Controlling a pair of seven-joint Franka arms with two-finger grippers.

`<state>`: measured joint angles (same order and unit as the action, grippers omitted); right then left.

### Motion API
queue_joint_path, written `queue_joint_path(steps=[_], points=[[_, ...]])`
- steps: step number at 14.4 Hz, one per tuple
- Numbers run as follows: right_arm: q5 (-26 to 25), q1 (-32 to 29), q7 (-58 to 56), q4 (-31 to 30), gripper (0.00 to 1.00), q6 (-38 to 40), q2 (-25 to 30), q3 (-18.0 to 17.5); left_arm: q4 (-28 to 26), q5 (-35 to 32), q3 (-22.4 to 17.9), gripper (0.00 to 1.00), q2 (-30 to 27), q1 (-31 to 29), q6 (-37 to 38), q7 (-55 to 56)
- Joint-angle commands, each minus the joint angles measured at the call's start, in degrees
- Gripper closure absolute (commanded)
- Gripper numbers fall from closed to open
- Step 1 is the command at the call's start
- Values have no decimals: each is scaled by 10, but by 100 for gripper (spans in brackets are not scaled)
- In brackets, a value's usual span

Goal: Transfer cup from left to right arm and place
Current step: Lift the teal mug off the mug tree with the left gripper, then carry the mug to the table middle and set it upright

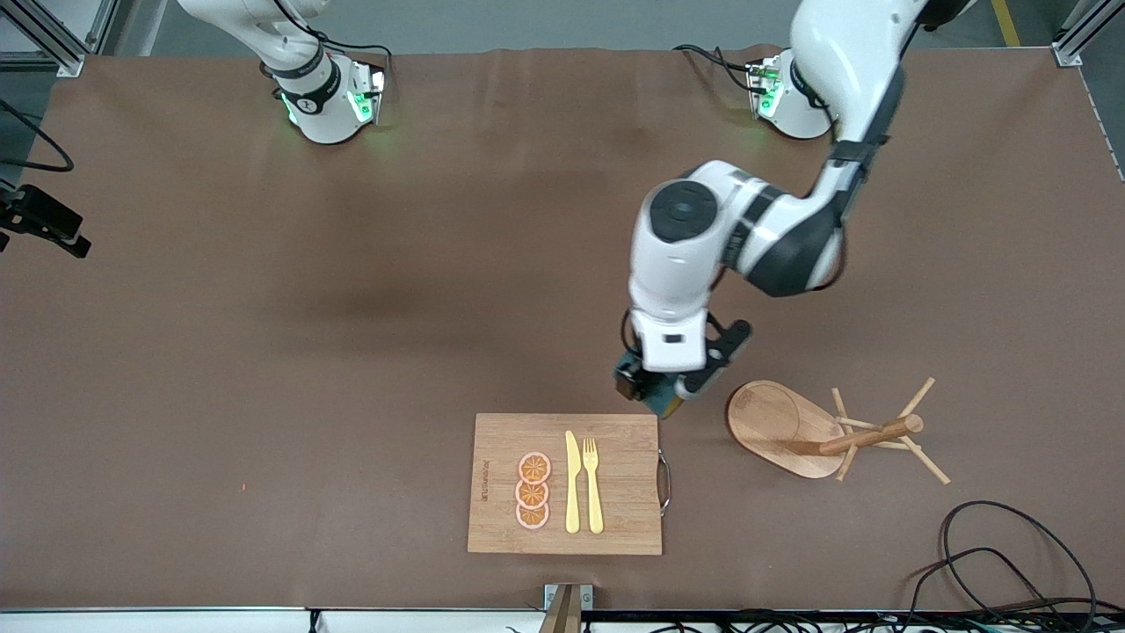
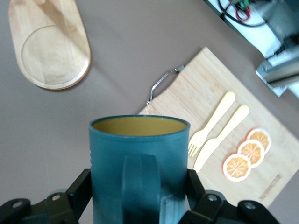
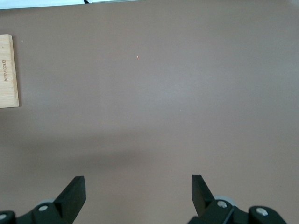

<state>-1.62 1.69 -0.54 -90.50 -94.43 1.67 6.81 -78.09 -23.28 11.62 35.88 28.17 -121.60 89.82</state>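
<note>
The cup (image 2: 139,165), teal-green with a mustard-yellow inside, sits clamped between the 2 fingers (image 2: 79,191) of the left gripper (image 1: 661,394), its small handle facing the left wrist camera and its mouth tipped toward it. In the front view only a sliver of the cup (image 1: 660,403) shows under the wrist. The gripper holds it in the air just over the corner of the cutting board (image 1: 615,519) that lies toward the left arm's end of the table and farther from the front camera.

On the cutting board lie 3 orange slices (image 1: 533,491) in a row, and beside them, toward the left arm's end, a yellow knife (image 1: 572,482) and then a yellow fork (image 1: 592,485). A metal handle (image 1: 665,480) runs along the board's edge at that same end. Near the cutting board, further toward the left arm's end, stands a wooden mug tree (image 1: 879,434) on an oval base (image 1: 773,422).

The right gripper (image 3: 138,193) hangs with its jaws spread wide and nothing between them, over bare brown table (image 3: 163,102); one edge of the cutting board (image 3: 8,70) shows in the right wrist view. The right arm waits near its base (image 1: 325,101).
</note>
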Motion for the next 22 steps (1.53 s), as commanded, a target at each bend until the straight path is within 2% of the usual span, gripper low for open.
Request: queue_joint_path(steps=[1, 6, 8, 11, 13, 16, 18, 22], points=[[-2, -4, 4, -6, 0, -1, 8, 0, 19, -102, -12, 21, 41, 52, -2, 20], [-2, -4, 4, -6, 0, 0, 8, 0, 17, -311, -17, 21, 116, 135, 3, 101], [-2, -4, 4, -6, 0, 1, 8, 0, 15, -387, -18, 21, 147, 170, 23, 167], [-2, -4, 4, -6, 0, 2, 8, 0, 14, -444, -18, 21, 174, 214, 93, 193], [16, -5, 5, -3, 0, 1, 5, 0, 13, -480, -18, 20, 189, 245, 149, 197], [30, -5, 5, -2, 0, 4, 5, 1, 12, -533, -18, 19, 216, 285, 184, 242], [29, -5, 4, -1, 0, 4, 5, 1, 12, -577, -17, 20, 227, 298, 187, 341], [28, -5, 1, -2, 0, 6, 4, 1, 10, -594, -18, 16, 235, 333, 189, 419]])
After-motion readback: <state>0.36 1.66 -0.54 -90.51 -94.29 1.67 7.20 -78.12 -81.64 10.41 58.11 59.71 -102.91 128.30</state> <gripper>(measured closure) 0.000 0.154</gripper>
